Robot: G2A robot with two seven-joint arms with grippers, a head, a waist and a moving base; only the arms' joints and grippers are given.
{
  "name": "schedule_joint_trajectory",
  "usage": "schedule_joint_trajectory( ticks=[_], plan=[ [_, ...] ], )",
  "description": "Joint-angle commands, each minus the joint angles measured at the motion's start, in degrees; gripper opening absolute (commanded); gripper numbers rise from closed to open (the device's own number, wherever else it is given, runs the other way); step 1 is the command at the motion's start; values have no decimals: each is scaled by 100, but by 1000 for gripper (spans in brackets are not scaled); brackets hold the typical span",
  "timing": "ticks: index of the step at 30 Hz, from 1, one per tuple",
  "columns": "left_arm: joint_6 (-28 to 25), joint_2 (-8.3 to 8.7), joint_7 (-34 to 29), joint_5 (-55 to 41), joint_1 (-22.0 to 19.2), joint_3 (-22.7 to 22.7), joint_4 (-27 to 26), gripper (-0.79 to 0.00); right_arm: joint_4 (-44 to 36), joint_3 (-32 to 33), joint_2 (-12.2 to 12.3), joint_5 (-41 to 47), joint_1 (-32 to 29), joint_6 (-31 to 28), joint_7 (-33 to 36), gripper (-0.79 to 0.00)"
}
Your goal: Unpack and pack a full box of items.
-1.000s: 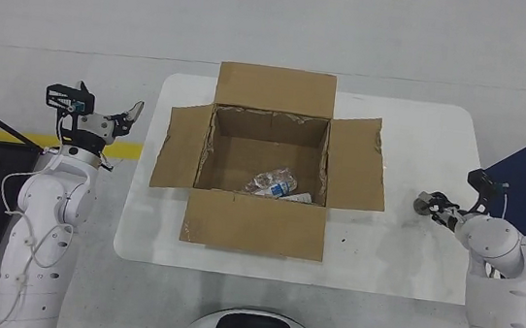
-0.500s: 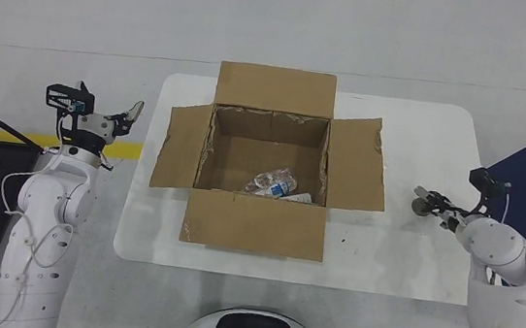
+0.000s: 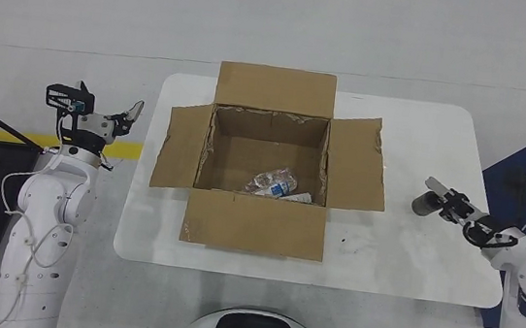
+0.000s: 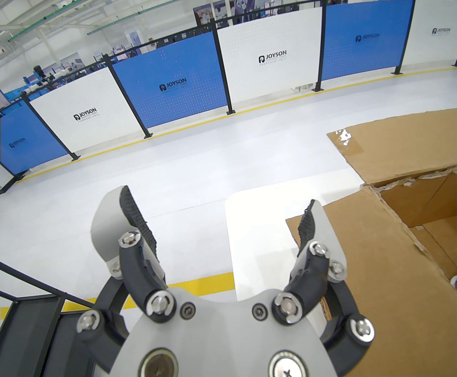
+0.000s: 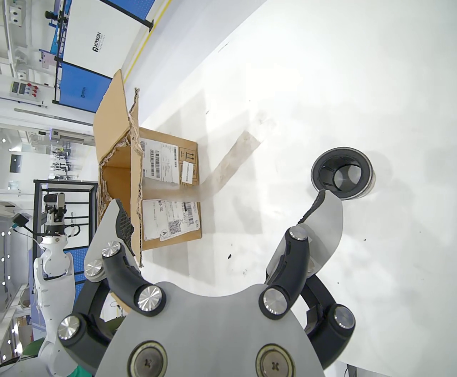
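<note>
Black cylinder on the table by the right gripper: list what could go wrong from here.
1. One finger of the open right gripper sits right beside the black cylinder. A sideways swing could knock it across the table.
2. Reaching for the bottle in the box, the arm might catch the spread, torn right flap and shift the box.

Open from above into cardboard box (image 3: 254, 224) at table (image 3: 423, 133) centre; hemmed by four spread flaps (image 3: 356, 163); blocked near right edge by black cylinder (image 5: 342, 177).
</note>
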Motion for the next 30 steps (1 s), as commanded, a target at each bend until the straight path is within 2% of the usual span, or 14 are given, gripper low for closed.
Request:
schedule_joint_trajectory(
  ticks=[1,6,8,12,14,19,30],
  plan=[
    [0,0,0,0,0,0,0,0,1,-1,0,-4,1,2,-5,0],
    [0,0,0,0,0,0,0,0,1,-1,0,-4,1,2,-5,0],
    [0,0,0,0,0,0,0,0,18,-47,-12,-36,-17,85,-212,0],
    [0,0,0,0,0,0,0,0,-716,-373,-9,60,-44,-577,-201,0],
    [0,0,0,0,0,0,0,0,-1016,-623,8,51,104,-738,-89,0],
    [0,0,0,0,0,0,0,0,-1284,-1373,76,-175,773,-715,554,0],
    [0,0,0,0,0,0,0,0,-1284,-1373,76,-175,773,-715,554,0]
  ],
)
